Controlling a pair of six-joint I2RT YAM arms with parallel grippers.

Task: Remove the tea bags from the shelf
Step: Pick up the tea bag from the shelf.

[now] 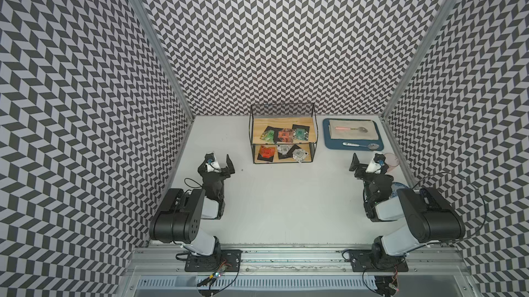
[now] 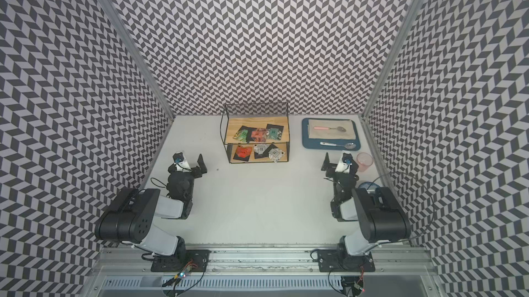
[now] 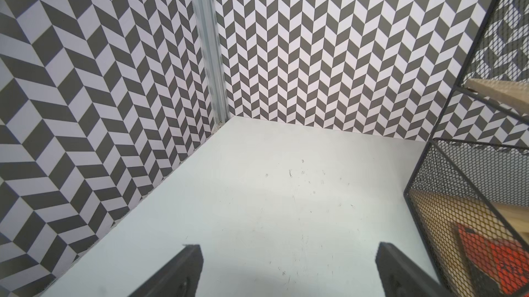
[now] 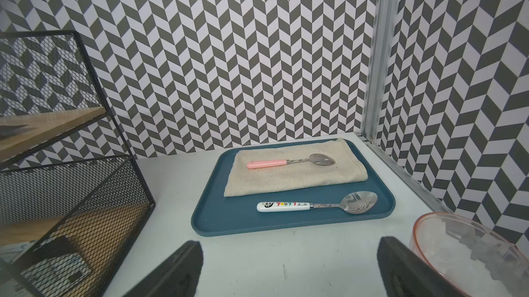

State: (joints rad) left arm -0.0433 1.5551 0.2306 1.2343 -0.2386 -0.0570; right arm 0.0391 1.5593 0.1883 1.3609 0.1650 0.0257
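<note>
Left pincer [image 3: 289, 255] and right pincer [image 4: 289, 249] gape empty; what look like six tea bags [image 1: 284, 135] lie on the shelf [image 1: 266, 123].

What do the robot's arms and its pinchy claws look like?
Both arms, left arm and right arm, are chunky black joints with pale grey shells between them. Thin black cables loop off them. Each wrist carries a white camera mount with a blue-ringed lens. The left gripper and right gripper have two flat black fingers each.
</note>
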